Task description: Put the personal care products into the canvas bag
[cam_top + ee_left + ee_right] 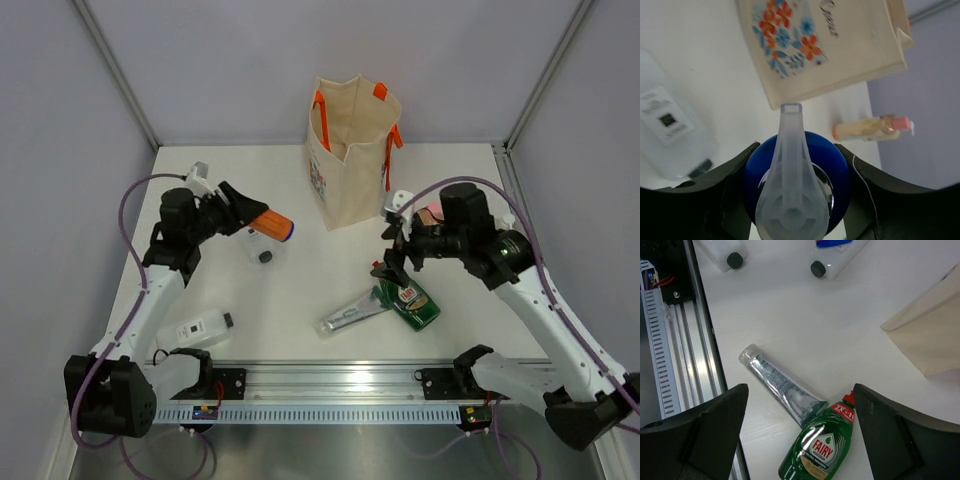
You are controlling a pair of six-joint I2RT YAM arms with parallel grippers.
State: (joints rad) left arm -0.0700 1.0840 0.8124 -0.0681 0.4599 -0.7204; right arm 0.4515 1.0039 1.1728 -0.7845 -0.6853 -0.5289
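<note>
Left hand (252, 217): jaws part-closed on an orange spray can with a blue rim. It is held clear of the tabletop (300, 290), left of the bag, with the base end pointing towards it. The can looks like rigid metal, so the sideways clamp should hold.
Right hand (799, 392): jaws spread wide with nothing in them, hovering over the green bottle and the tube.
Canvas bag (355, 190): upright at the far middle of the tabletop, mouth open upward, orange handles at the rim. No product shows inside, though its bottom is out of sight. It is probably soft and light, so a knock could fold a wall or tip it. Products are best released from above the mouth.
Green bottle (817, 450): red-capped, lying flat right of centre. It looks stiff and glossy, and is likely slippery. A hold across the broad body seems safer than one on the narrow neck.
Nearer white bottle (200, 328): dark-capped, on its side by the left arm's base, well apart from the bag.
Farther white bottle (262, 248): dark-capped, lying just below the orange can.
Tube (780, 385): silvery-green, its flat end just beside the red cap. It is likely soft and squashable, so pinch it at the firmer cap shoulder.
Amber bottle (867, 128): pink-capped, on its side to the right of the bag.
</note>
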